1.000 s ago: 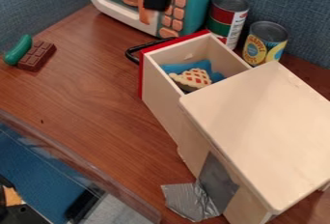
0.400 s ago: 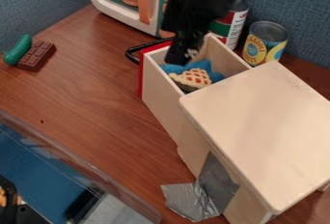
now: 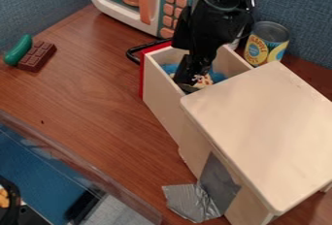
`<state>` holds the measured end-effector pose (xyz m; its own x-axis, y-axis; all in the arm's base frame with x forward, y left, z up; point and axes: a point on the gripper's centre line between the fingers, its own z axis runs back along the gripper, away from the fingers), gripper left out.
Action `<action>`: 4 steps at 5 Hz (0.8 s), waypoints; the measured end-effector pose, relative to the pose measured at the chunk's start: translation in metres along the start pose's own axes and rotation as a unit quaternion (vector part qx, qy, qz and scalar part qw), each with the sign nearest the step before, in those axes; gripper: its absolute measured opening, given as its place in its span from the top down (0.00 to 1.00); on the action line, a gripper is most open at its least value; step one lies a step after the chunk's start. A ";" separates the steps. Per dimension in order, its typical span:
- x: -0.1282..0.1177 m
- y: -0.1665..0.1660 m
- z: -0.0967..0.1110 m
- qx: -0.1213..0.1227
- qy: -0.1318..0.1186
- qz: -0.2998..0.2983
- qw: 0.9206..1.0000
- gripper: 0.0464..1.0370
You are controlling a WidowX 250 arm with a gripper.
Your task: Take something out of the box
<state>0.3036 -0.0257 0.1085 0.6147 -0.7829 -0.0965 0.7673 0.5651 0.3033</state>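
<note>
I'm likely at the grasping step: my tool is in the open box, upper centre of the frame, at the toy pie inside. Clenched or released, I can't tell. Next: secure it, then lift straight up.

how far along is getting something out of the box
The box is already open. Under way: the pincer is down inside, at the pie; its grip is unclear. Left, it seems: lifting something out, as the pie and blue item are both inside.
</note>
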 end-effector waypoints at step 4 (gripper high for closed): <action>0.012 0.009 -0.012 -0.013 -0.046 0.016 0.999 0.04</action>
<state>0.3202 -0.0271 0.0986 0.6197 -0.7848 0.0013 0.7532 0.5952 0.2800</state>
